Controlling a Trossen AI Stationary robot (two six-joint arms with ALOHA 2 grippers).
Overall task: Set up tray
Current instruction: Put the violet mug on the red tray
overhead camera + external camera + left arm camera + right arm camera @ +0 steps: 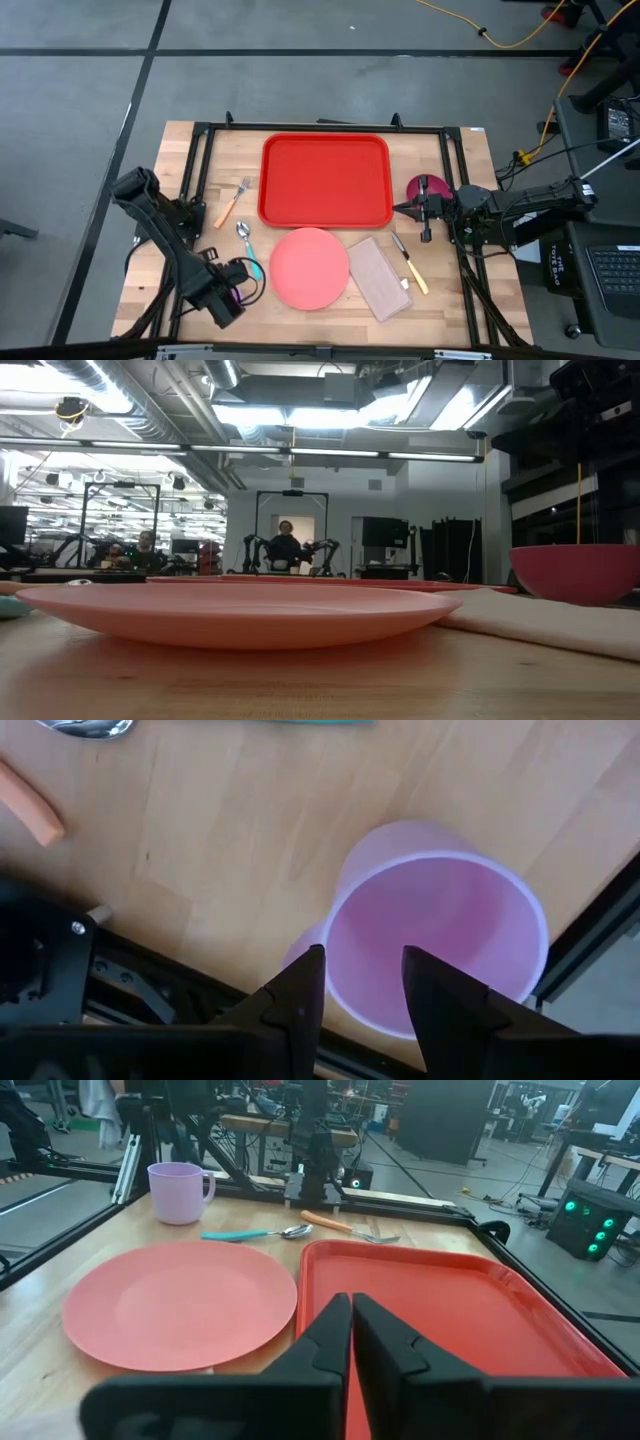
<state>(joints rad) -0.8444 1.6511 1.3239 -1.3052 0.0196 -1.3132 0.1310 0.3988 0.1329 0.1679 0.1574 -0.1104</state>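
- Large flat red plastic tray (326, 181) lies bare at the tabletop's far-edge middle.
- Left gripper (362, 982), jaws apart and empty, straddles the lilac plastic mug's (437, 946) rim near the front-left corner; an off-centre close could tip it.
- Right gripper (352, 1325), closed and empty, hovers at the tray's right edge, well clear above it.

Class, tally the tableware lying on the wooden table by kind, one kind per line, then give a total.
Flat red plastic rectangular tray: 1
Round pink plate: 1
Dark pink bowl: 1
Lilac plastic mug: 1
Cutlery: orange-handled fork, teal-handled spoon, yellow-handled knife: 3
Folded pinkish cloth napkin: 1
Total: 8
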